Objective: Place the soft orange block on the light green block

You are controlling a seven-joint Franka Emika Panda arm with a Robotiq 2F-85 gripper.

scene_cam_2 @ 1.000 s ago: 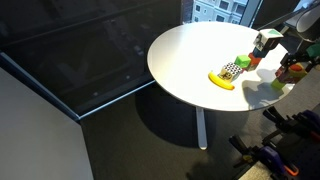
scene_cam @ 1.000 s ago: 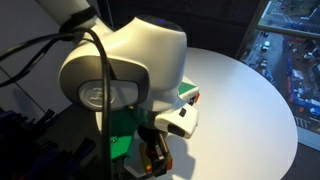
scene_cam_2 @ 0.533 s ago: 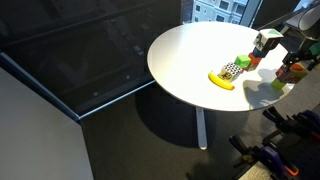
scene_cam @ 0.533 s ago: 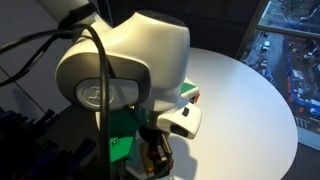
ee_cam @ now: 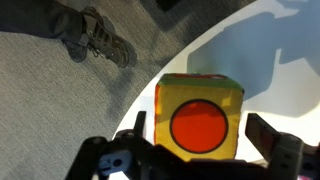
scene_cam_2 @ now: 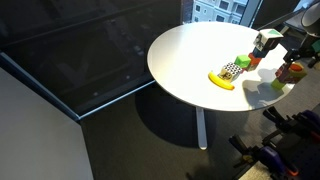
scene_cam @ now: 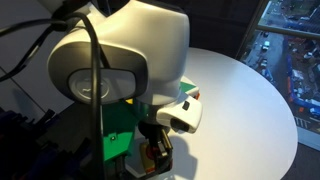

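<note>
In the wrist view the soft orange block [ee_cam: 200,105], yellow-orange with a red-orange circle on its top face, fills the space between my gripper's [ee_cam: 198,142] two dark fingers. A thin green edge shows along its far side. The left finger is at the block's side; a narrow strip of white table shows between the block and the right finger. In an exterior view the gripper [scene_cam_2: 292,60] hangs over the orange block [scene_cam_2: 293,72] at the table's edge. In an exterior view my arm hides most of the scene; the orange block [scene_cam: 155,150] shows below it.
The round white table [scene_cam_2: 190,50] also carries a banana [scene_cam_2: 221,80], a checkered object [scene_cam_2: 232,70] and a small green and orange stack [scene_cam_2: 246,62]. The table edge and dark floor lie close to the block [ee_cam: 90,90]. Windows are behind.
My arm's wrist housing has shifted slightly up and to the left in the close exterior view. The orange block and the other objects have not moved.
</note>
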